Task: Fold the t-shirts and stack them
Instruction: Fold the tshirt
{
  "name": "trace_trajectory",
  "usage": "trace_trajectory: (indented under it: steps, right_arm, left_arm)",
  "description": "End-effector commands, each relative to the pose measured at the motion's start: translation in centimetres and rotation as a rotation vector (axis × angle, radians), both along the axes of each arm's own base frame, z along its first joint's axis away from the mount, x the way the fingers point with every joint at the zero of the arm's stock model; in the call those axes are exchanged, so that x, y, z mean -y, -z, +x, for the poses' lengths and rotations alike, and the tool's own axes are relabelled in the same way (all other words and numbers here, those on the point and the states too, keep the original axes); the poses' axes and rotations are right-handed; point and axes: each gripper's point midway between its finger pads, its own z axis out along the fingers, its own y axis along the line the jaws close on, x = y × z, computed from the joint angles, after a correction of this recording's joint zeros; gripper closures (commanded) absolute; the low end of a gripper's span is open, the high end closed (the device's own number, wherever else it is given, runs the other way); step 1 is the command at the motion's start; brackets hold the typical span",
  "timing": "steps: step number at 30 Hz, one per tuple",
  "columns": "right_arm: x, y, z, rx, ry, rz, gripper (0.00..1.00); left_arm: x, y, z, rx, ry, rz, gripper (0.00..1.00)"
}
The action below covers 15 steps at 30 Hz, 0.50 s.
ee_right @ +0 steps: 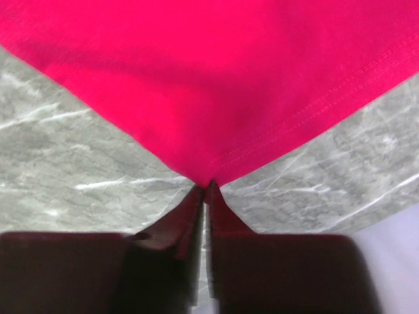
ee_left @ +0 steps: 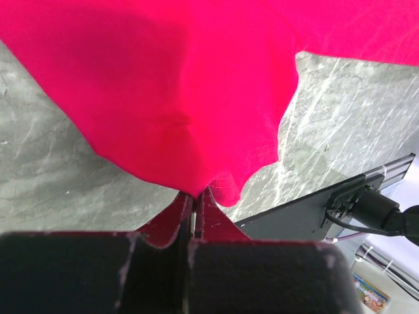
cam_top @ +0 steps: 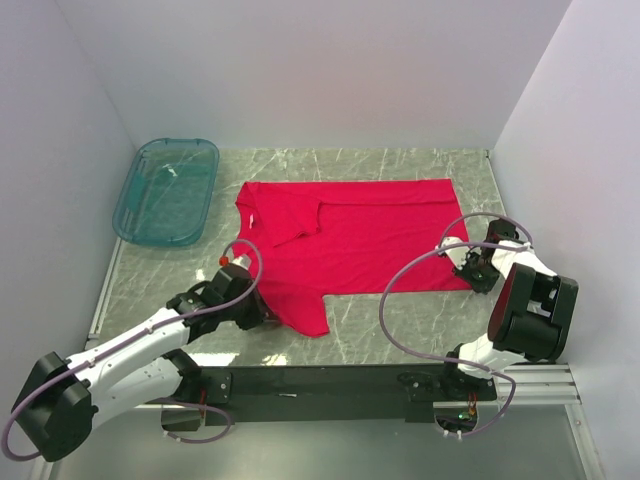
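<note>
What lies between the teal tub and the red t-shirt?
Nothing but a bare strip of marble tabletop separates the teal tub from the red t-shirt; the top external view shows it.

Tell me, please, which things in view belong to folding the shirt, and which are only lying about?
Belong to the job:
- bright red short-sleeved cloth t-shirt, spread on the table
- left gripper, pinching its near left edge
- right gripper, pinching its near hem corner

Only lying about:
- see-through teal plastic tub, far left, apart from the shirt
- grey marbled table underneath
</note>
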Motion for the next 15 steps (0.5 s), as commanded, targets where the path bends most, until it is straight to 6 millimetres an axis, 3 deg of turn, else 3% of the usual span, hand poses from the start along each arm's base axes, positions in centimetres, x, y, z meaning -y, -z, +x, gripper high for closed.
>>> trace_trajectory:
  steps: [1,2,9,14,15]
  right_arm:
    - [-0.2,0.6,0.1,-0.011,0.024,0.016,0.97]
    - [-0.2,0.3,0.3,0.002,0.038,0.024,1.00]
    - [-0.9,-4.8,2.4,0.126,0.104,0.086,1.00]
    - [-1.9,-5.8,2.2,0.105,0.116,0.142,1.00]
    - [-2.0,-5.8,2.4,0.117,0.118,0.149,1.00]
  left_arm:
    - [0.0,-1.0,0.4,0.020,-0.017,-0.013,1.00]
    - [-0.1,-1.2,0.3,0.025,-0.017,-0.017,1.00]
    - [-0.2,-3.4,1.3,0.072,-0.060,-0.028,1.00]
    - [0.3,-5.9,2.7,0.120,-0.083,-0.047,1.00]
    - [0.6,-7.2,3.2,0.141,-0.085,-0.062,1.00]
